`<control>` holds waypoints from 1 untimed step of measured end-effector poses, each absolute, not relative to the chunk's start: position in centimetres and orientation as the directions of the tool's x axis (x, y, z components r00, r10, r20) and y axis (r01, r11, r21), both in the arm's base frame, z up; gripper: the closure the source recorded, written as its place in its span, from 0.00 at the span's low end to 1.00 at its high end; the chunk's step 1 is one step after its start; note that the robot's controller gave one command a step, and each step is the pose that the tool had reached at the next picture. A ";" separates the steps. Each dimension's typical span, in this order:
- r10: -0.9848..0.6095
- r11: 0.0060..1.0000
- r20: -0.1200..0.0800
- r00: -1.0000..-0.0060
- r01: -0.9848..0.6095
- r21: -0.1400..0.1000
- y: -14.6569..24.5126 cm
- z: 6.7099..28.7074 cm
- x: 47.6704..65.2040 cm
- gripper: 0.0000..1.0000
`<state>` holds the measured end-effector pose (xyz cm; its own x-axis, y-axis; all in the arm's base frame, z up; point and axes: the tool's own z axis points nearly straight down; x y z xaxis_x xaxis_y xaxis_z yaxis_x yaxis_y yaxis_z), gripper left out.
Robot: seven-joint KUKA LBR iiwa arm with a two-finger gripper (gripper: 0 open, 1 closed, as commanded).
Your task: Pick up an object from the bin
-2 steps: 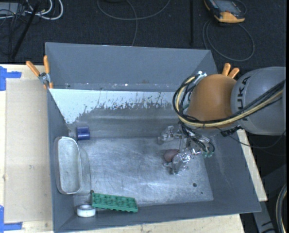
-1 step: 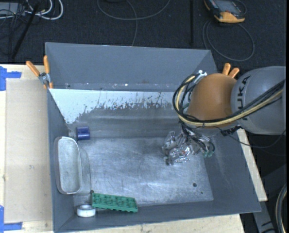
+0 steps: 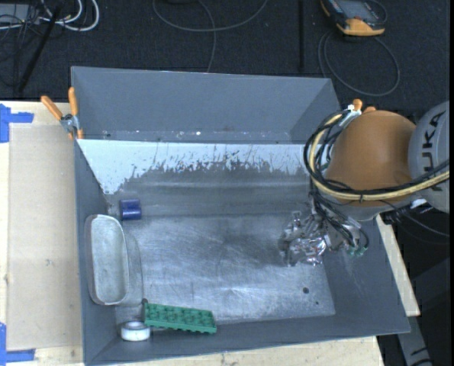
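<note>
The hand (image 3: 307,244) hangs low over bare floor at the right of the bin (image 3: 211,120). Whether it is apart or together cannot be told. All candidate things lie well apart from it, at the left:

- a blue cylinder (image 3: 130,209)
- a clear oblong dish (image 3: 108,259)
- a green studded plate (image 3: 179,319)
- a white ring (image 3: 135,331)

Recommended: travel left, centre above one thing, align across its narrow side, then descend.
</note>
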<state>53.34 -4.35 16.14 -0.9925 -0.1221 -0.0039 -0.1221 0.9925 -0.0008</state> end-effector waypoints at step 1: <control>-0.099 0.995 -0.009 -0.995 -0.099 -0.002 -6.3 27.5 54.3 1.00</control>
